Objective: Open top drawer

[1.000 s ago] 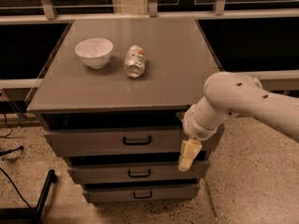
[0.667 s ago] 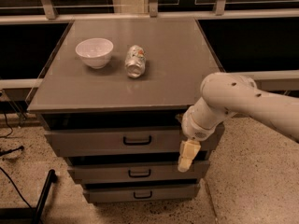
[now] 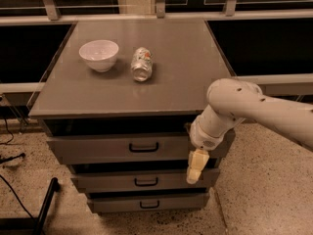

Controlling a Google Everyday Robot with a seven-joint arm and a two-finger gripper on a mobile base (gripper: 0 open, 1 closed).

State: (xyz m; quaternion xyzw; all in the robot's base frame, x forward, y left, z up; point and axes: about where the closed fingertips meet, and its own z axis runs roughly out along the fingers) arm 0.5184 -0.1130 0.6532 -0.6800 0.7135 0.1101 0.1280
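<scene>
The top drawer (image 3: 98, 150) is the widest grey front, just under the cabinet top, with a small black loop handle (image 3: 144, 147) at its centre. A dark gap shows above it. My gripper (image 3: 194, 167) points downward at the end of the white arm (image 3: 230, 106). It hangs in front of the right end of the top drawer, its cream tip reaching down over the middle drawer front (image 3: 107, 182). It is well to the right of the handle and holds nothing that I can see.
A white bowl (image 3: 99, 54) and a can lying on its side (image 3: 141, 64) rest on the grey cabinet top (image 3: 186, 72). The smallest drawer (image 3: 117, 204) is at the bottom. A black stand leg (image 3: 45, 203) and cables lie on the speckled floor at left.
The arm and gripper have shifted slightly down in front of the drawers. The drawers, bowl and can have not moved.
</scene>
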